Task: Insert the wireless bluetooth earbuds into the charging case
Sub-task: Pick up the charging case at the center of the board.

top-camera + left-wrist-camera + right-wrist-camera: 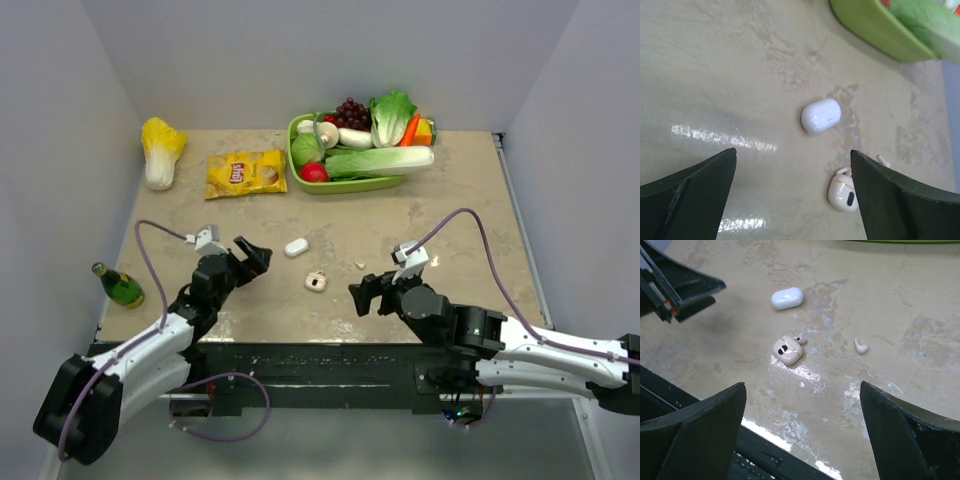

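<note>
The left arm [150,348] and right arm [545,345] have white shells, black joints, looping purple cables [138,240] and black wedge-shaped gripper fingers [700,435].

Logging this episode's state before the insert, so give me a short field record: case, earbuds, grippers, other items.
charging case: beige face up, one dark oval mark, looks closed, no bud in it
white oval earbud case: closed, lying beyond the case
near earbud: on the table right beside the case
far earbud: on the table, apart from the case
left gripper: open, empty
right gripper: open, empty
other items: green tray of vegetables, chip bag, bottle
</note>
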Controlling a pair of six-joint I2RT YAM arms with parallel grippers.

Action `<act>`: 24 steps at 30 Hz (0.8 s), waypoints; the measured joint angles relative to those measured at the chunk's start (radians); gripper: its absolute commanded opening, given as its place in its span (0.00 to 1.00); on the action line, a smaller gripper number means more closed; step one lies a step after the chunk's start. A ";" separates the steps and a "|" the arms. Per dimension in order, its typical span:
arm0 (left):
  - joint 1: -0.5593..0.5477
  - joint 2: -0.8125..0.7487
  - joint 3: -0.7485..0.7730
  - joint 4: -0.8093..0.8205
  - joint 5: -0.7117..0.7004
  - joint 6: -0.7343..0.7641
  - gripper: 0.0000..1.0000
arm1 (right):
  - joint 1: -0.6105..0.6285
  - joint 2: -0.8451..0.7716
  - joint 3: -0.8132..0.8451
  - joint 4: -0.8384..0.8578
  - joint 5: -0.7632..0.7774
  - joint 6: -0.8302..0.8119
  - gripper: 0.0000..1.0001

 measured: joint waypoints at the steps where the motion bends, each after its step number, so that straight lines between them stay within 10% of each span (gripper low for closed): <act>1: -0.018 0.026 0.001 -0.005 0.013 0.005 1.00 | 0.000 0.015 0.000 0.009 0.005 0.007 0.98; 8: -0.314 0.255 0.201 -0.193 -0.109 0.008 1.00 | 0.000 0.208 0.013 0.005 0.048 0.074 0.97; 24: -0.432 0.460 0.417 -0.392 -0.154 0.129 1.00 | -0.001 0.164 0.018 -0.015 0.040 0.102 0.96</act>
